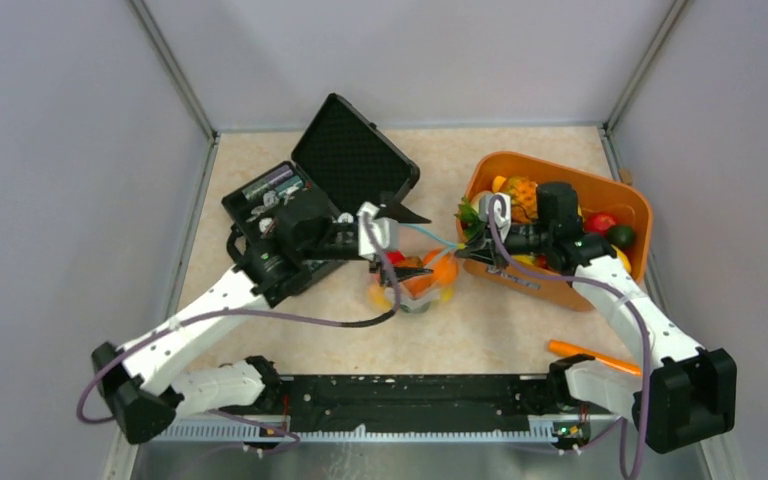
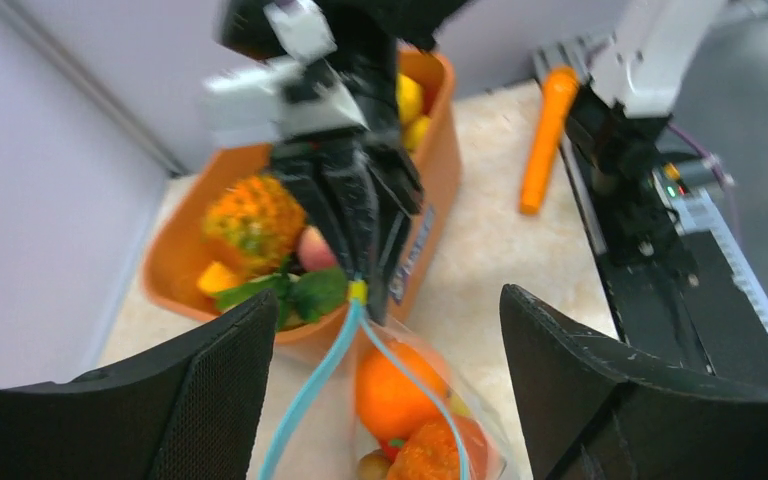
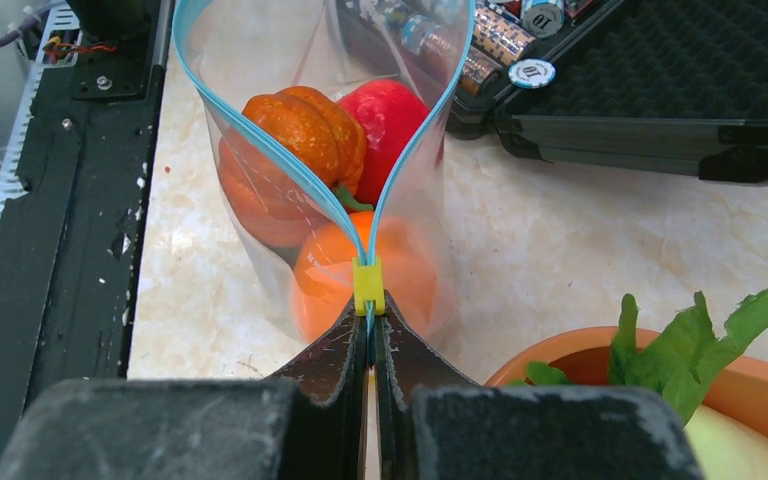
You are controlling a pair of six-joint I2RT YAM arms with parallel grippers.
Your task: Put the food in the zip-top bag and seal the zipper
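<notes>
The zip-top bag stands on the table between the arms, its mouth gaping. It holds food: an orange, a bumpy orange piece and a red piece. The zipper runs as two teal strips that spread apart from a yellow slider. My right gripper is shut on the zipper's joined end just behind the slider; it also shows in the top view. My left gripper is open, with its fingers above the bag's mouth and touching nothing.
An orange basket at the right holds a bumpy orange gourd, green leaves and other toy food. An open black case with small wrapped items lies back left. An orange stick lies front right by the right arm's base.
</notes>
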